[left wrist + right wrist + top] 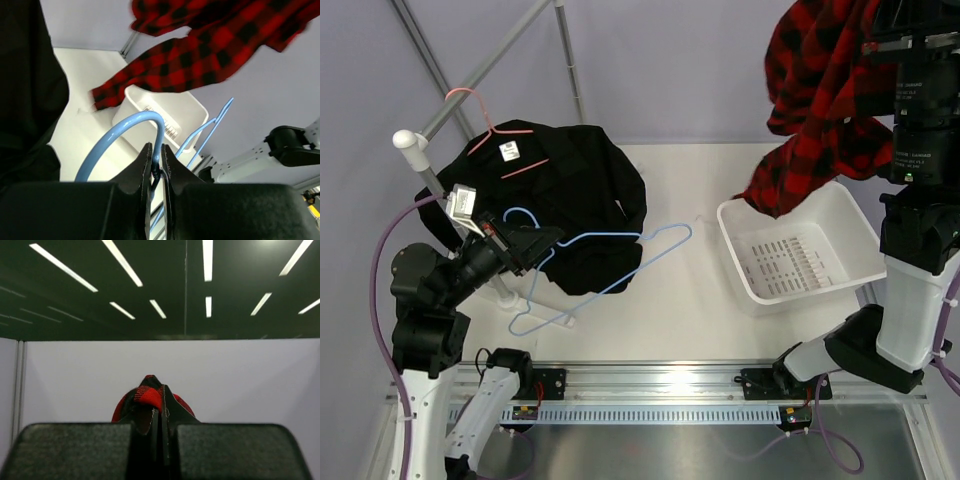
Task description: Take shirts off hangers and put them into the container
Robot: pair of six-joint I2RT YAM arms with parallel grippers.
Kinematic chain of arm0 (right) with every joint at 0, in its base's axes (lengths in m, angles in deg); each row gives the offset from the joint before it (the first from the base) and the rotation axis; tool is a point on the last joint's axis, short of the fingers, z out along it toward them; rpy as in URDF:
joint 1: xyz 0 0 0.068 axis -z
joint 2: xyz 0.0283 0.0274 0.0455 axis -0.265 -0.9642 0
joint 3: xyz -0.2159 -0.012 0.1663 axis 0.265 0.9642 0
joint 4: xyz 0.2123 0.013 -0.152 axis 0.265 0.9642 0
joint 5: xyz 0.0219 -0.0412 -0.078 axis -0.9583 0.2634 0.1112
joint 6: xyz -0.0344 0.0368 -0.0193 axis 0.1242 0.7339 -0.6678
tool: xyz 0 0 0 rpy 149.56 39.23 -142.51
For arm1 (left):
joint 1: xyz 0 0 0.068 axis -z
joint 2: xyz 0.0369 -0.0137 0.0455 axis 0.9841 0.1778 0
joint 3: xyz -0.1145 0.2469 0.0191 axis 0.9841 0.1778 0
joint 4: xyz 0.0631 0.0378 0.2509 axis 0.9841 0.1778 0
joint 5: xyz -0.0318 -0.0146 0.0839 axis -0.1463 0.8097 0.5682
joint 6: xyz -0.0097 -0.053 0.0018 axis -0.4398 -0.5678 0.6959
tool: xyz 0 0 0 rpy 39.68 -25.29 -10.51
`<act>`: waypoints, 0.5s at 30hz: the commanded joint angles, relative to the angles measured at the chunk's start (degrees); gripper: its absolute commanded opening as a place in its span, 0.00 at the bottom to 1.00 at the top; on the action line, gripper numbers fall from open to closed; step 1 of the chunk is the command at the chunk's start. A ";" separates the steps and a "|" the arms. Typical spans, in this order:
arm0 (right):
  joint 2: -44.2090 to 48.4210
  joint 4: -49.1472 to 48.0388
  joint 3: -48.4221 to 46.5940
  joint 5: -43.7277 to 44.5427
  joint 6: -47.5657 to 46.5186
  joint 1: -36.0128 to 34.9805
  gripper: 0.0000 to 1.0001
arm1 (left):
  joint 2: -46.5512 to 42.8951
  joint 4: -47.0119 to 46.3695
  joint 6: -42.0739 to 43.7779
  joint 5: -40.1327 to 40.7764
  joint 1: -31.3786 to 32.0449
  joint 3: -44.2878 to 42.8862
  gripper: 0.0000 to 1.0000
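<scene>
My left gripper (532, 245) is shut on the neck of the light blue hanger (605, 237), which is bare and lies slanted over the black shirt (580, 185). In the left wrist view the jaws (156, 148) pinch the blue wire (125, 127) just below its hook. The black shirt hangs on the pink hanger (495, 130) at the rack. My right gripper (159, 390) is shut on a fold of the red-and-black plaid shirt (150, 395), raised high. The plaid shirt (820, 90) dangles, its lower end over the far left corner of the white container (855, 215).
Grey rack poles (490, 65) cross the back left, with a white post (413, 150) beside my left arm. An aluminium rail (650, 385) runs along the near edge. The right arm (915, 250) stands upright beside the container's right side.
</scene>
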 commanded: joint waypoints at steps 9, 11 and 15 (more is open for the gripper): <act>-5.53 -14.48 -10.77 -6.35 -19.17 1.25 0.00 | -1.66 -4.91 2.57 -0.46 -0.17 4.38 0.00; -5.19 -16.76 -10.97 -7.23 -21.54 1.25 0.00 | -2.62 -4.74 2.57 0.07 -0.17 5.25 0.00; -0.89 -21.69 -6.93 -8.55 -25.15 1.25 0.00 | -3.42 -2.89 4.23 0.16 -0.17 7.10 0.00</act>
